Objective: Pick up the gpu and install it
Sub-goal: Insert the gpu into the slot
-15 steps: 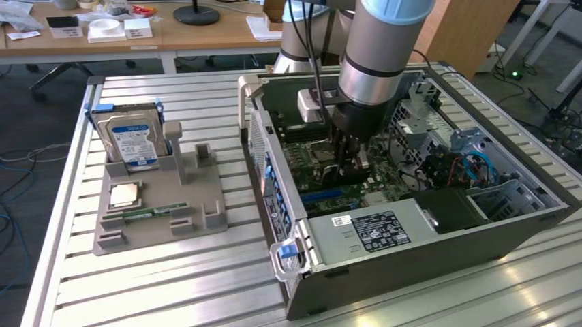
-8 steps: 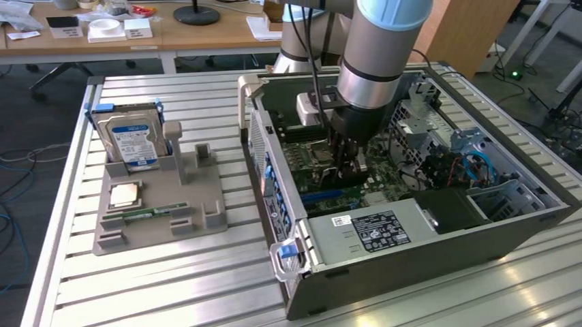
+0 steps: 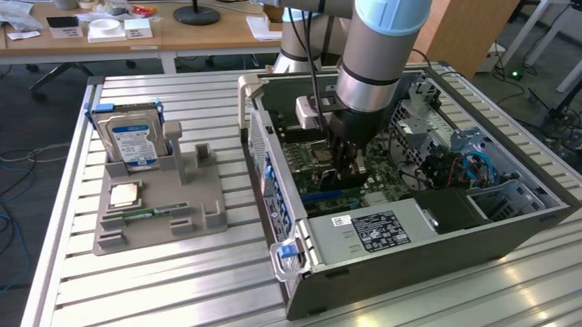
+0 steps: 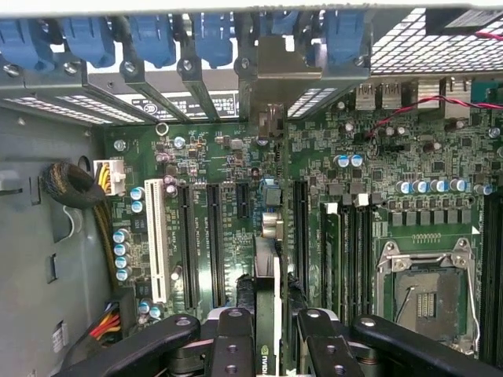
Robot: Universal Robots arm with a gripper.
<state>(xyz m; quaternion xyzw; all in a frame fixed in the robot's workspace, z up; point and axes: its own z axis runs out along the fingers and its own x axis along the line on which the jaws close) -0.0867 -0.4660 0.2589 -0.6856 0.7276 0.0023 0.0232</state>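
Claw point(image 4: 271, 334) grips the gpu point(image 4: 269, 290) edge-on above the motherboard point(image 4: 236, 165); installation is underway, needing alignment with 1 slot.

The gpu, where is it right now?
The gpu is held edge-on between the gripper fingers, inside the open computer case, just above the motherboard slots.

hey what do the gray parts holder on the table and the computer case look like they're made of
Parts holder: probably molded or printed plastic; matte, uniform gray, chunky rounded blocks, no shine.
Case: apparently sheet metal; thin folded edges, a perforated panel, a dull gray painted or bare finish. Its blue clips look like glossy plastic.
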